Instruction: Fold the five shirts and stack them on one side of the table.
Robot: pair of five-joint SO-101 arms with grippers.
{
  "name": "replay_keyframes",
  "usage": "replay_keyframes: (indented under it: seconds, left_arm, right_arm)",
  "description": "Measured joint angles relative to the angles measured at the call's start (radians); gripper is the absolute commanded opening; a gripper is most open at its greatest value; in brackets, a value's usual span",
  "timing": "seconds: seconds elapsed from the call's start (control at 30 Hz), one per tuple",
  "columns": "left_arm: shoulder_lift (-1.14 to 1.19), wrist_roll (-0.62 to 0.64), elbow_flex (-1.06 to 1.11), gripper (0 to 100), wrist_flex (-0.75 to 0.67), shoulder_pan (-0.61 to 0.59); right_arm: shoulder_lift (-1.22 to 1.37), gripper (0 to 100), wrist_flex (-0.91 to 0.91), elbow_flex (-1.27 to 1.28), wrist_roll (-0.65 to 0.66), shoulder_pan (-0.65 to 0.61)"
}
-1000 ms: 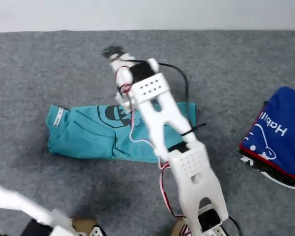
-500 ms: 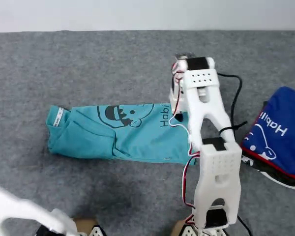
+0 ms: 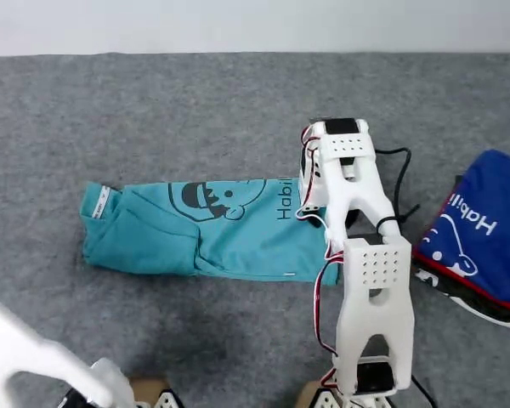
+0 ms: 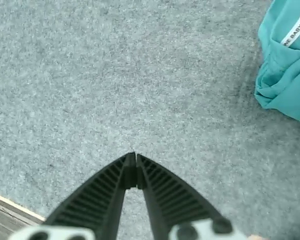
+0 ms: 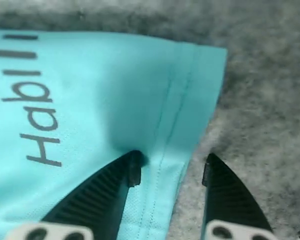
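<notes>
A teal shirt (image 3: 195, 229) is laid out near the middle of the grey tabletop (image 3: 153, 110). It is folded into a long strip. In the high view, its neck end with a white tag is turned to the left and its hem end to the right. A dark cartoon face and some letters are printed on it.

The right arm (image 3: 370, 289) is stretched from the near edge of the tabletop to the hem end of the teal shirt. The right claw (image 5: 171, 167) is held open at that end. 1 finger (image 5: 110, 190) is placed over the teal cloth, close beside the stitched hem. The other finger is placed over bare tabletop just past the shirt's edge, so the edge lies between the 2 fingers. Whether the cloth is touched cannot be told.

The left arm (image 3: 34, 357) is seen at the near left corner of the high view, well apart from the teal shirt. The left claw (image 4: 135, 158) is closed with nothing in it and is pointed at bare tabletop.

A pile of folded shirts (image 3: 476, 242) is set at the right side of the tabletop. A blue shirt is on top, and red, white and black edges are seen under it.
</notes>
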Motion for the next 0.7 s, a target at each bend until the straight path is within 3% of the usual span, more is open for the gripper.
replay_keyframes:
  seconds: [0.17, 0.5, 0.7]
  left_arm:
    - [0.000, 0.000, 0.000, 0, 0.000, 0.000]
    - [0.000, 0.000, 0.000, 0, -0.008, 0.000]
    - [0.000, -0.008, 0.000, 0, -0.012, 0.000]
  right_arm:
    - [0.003, 0.9, 0.000, -0.005, 0.000, -0.003]
    - [-0.021, 1.0, 0.015, 0.000, 0.002, 0.012]
    - [-0.087, 0.9, 0.044, 0.002, 0.107, 0.078]
